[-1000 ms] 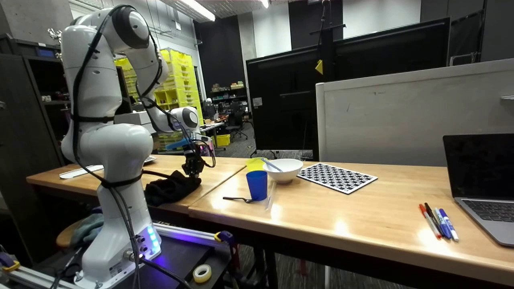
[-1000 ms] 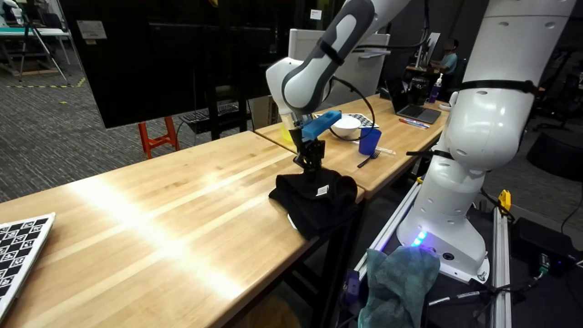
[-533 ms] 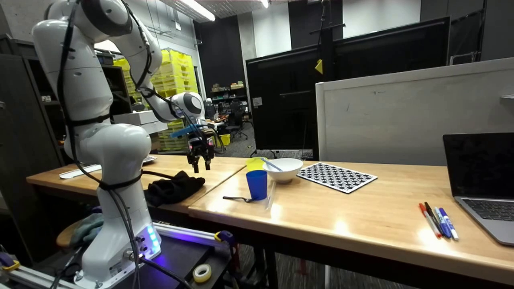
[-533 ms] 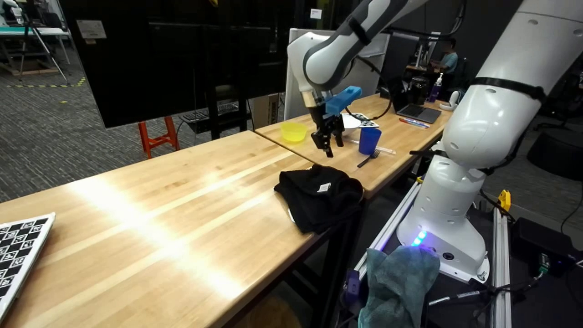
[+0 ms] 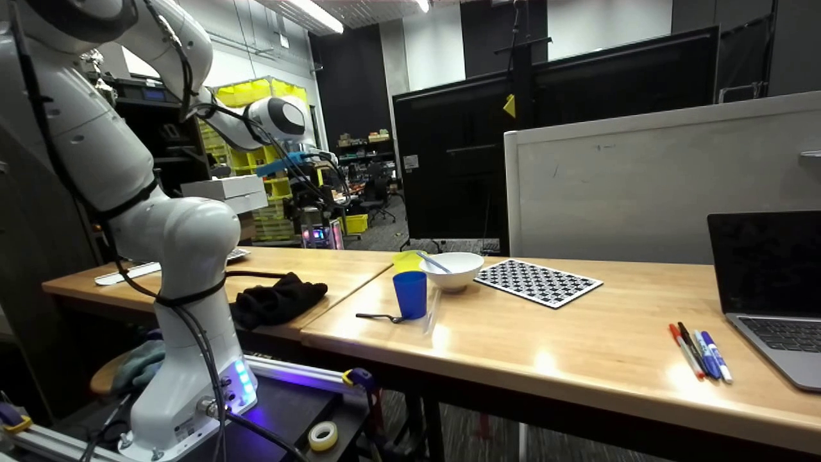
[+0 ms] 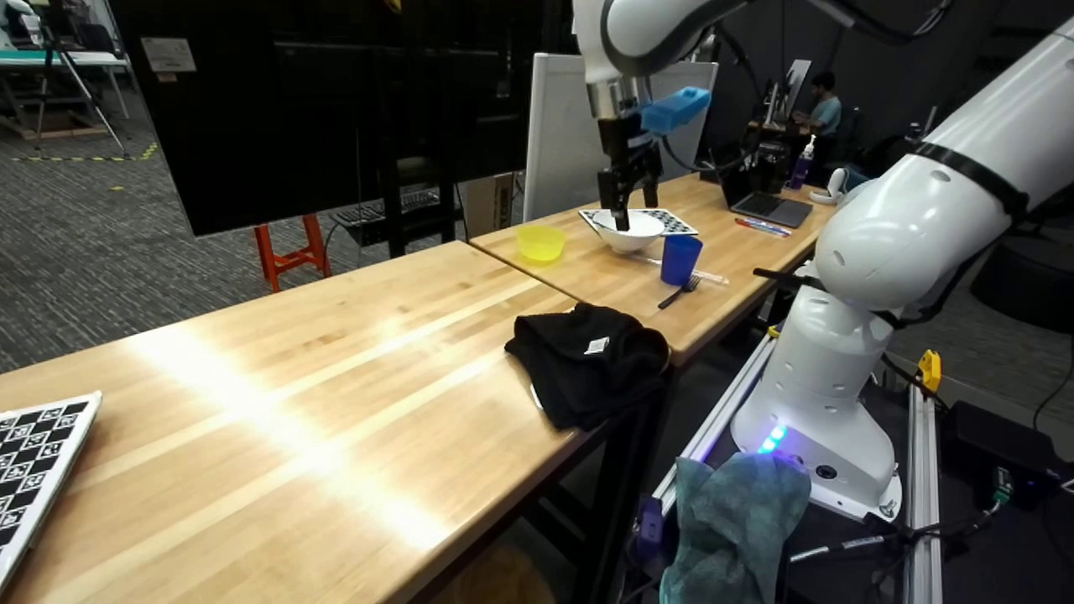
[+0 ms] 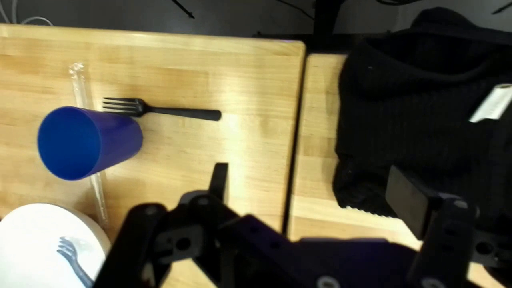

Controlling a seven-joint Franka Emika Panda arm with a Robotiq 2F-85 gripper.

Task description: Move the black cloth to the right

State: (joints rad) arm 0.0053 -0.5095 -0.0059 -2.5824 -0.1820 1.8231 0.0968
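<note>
The claw (image 7: 310,188), spread and empty, hangs low in the wrist view; beyond it the cloth (image 7: 424,120) lies frame right, on the desk (image 7: 320,100), so any grasp probably needs a descent toward that side.

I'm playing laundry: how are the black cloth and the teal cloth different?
The black cloth lies on the table, partly past its edge; the teal cloth drapes beside the robot's base.
The black cloth shows a white tag; the teal cloth shows none.
The black cloth looks evenly dark; the teal cloth looks patchy.
Both look soft and rumpled.
</note>
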